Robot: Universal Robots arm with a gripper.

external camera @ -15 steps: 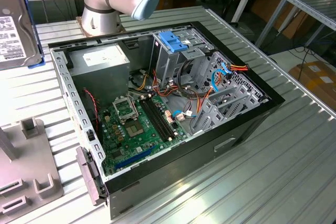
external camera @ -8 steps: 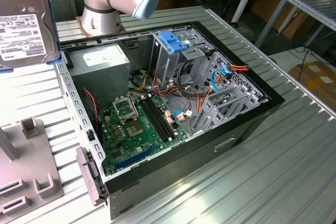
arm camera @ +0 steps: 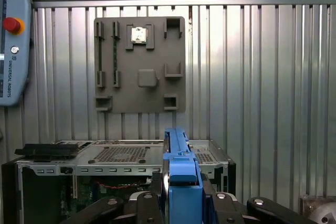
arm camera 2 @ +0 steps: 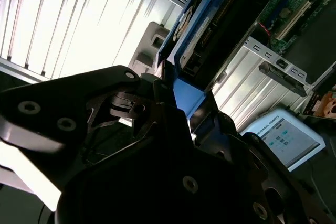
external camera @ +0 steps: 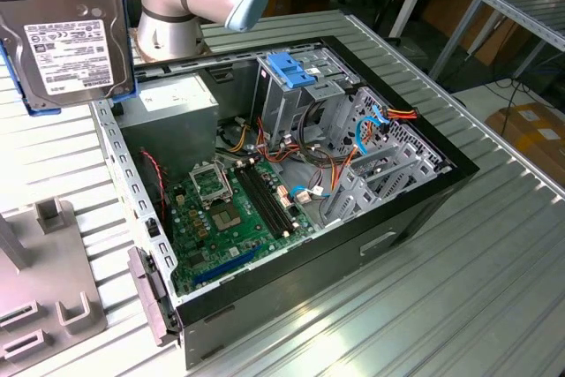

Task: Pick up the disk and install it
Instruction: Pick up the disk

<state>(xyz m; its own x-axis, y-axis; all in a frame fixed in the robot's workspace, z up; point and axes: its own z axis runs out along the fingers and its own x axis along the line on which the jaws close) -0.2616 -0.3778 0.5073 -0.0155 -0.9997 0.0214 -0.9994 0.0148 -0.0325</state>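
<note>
The disk [external camera: 69, 37], a grey metal hard drive with a white label in a light-blue carrier rail, hangs in the air at the exterior view's upper left, beside and above the open computer case [external camera: 415, 209]. In the first wrist view I see the disk [arm camera: 177, 174] edge-on, and my gripper [arm camera: 181, 203] is shut on its blue carrier from both sides. In the second wrist view the disk [arm camera 2: 220, 19] sticks out past the black fingers [arm camera 2: 157, 103] over the case's edge. The grey drive cage [external camera: 300, 99] with its blue latch [external camera: 293, 68] stands at the back of the case.
The motherboard [external camera: 229, 209], cables and metal brackets [external camera: 380, 165] lie inside the case. A grey fixture plate [external camera: 44, 280] [arm camera: 139, 66] lies on the ribbed metal table at the exterior view's left. A teach pendant [arm camera: 10, 40] [arm camera 2: 283, 137] rests beside it. The arm's base [external camera: 172, 6] stands behind the case.
</note>
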